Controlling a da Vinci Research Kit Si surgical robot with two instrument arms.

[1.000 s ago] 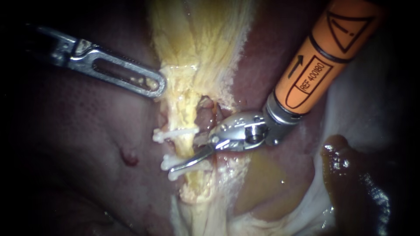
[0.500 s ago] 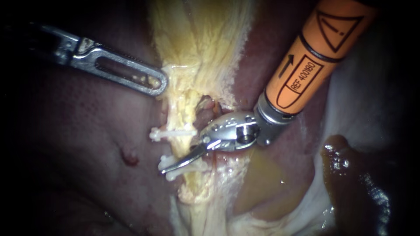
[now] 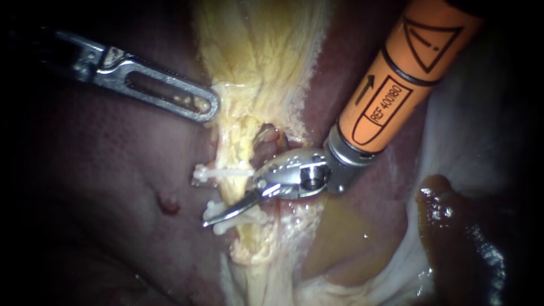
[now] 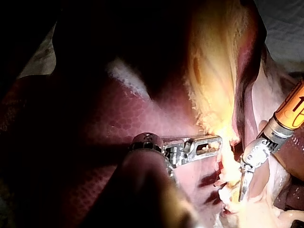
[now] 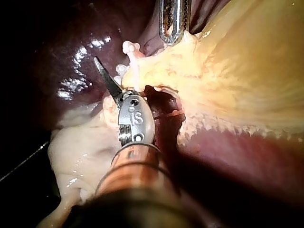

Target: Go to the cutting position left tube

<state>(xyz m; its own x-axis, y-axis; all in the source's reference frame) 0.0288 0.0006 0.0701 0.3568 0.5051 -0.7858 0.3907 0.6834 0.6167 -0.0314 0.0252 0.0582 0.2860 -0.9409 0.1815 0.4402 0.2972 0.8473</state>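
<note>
Here my right instrument slants across the clipped tube

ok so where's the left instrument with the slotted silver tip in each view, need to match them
Endoscope view: the left instrument with the slotted silver tip enters from the upper left, tip at the edge of the pale yellow fibrous tissue.
Left wrist view: the left instrument is the camera's own, tip meeting that yellow tissue.
Right wrist view: the left instrument lies ahead of the right instrument, past the white clips.
Shared landmark: that yellow tissue.
</note>
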